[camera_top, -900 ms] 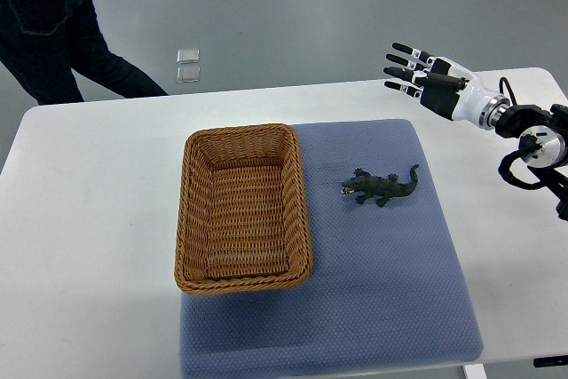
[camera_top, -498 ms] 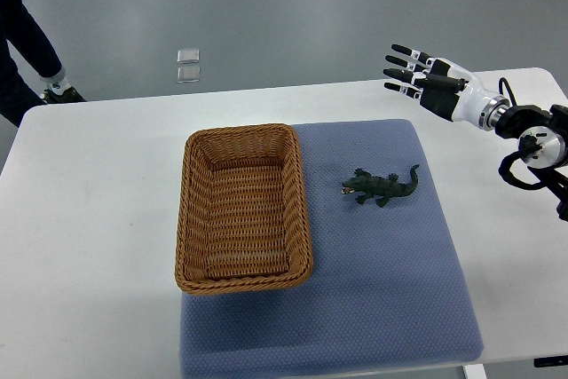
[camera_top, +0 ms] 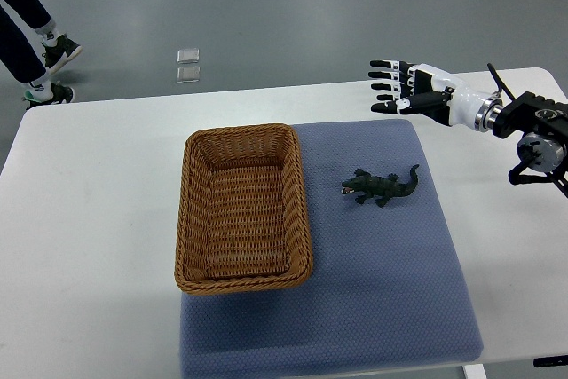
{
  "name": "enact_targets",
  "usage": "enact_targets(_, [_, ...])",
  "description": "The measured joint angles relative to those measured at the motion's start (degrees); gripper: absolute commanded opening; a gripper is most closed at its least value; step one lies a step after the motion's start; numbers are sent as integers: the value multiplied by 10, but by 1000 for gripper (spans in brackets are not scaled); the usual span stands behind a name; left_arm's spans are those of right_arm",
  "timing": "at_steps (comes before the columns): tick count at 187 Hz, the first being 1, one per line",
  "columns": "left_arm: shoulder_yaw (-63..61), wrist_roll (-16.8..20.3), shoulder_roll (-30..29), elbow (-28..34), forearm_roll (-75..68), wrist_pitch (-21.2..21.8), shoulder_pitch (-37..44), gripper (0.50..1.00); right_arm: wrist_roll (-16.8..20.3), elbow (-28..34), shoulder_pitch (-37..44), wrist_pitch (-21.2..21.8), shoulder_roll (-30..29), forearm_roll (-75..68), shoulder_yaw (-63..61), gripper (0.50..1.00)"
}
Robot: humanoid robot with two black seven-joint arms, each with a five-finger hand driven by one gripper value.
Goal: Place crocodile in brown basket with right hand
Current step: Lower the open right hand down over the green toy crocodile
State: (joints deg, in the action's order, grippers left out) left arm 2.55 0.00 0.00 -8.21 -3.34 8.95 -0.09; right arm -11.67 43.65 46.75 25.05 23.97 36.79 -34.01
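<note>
Right robot hand (camera_top: 415,95) comes in from the right edge and sits over the far right part of the tabletop (camera_top: 89,219), just past the far edge of the mat (camera_top: 382,299). Its fingers (camera_top: 383,86) are spread and point left. The hand is released and holds nothing.

We see the crocodile (camera_top: 380,186) lying on the mat, nearer to us than the hand and slightly left of it, well apart from the fingertips. Its snout points left toward the brown basket (camera_top: 241,131) and its tail curls up to the right. It's outside the basket, near the right wall but not touching it.

Materials:
- Crocodile: dark green with a bumpy back. We can't tell whether it's plastic or rubber.
- Basket: rectangular woven wicker with rounded corners and a braided rim. It overlaps the mat's left edge.
- Mat: blue-grey with a fine dotted texture and rounded corners.
- Tabletop: smooth white.
- Hand: white shell, black finger segments, black wrist joint.

A person's legs (camera_top: 35,33) show top left on the grey floor (camera_top: 311,15).
</note>
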Motion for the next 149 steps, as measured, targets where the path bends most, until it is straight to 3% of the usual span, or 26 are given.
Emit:
enact_targets(58, [0, 0, 0, 0, 0, 0, 0, 1000, -36, 76, 1, 0, 34, 267, 28, 928])
enact_targets(149, [0, 0, 0, 0, 0, 0, 0, 1000, -44, 92, 13, -38, 38, 389, 94, 928])
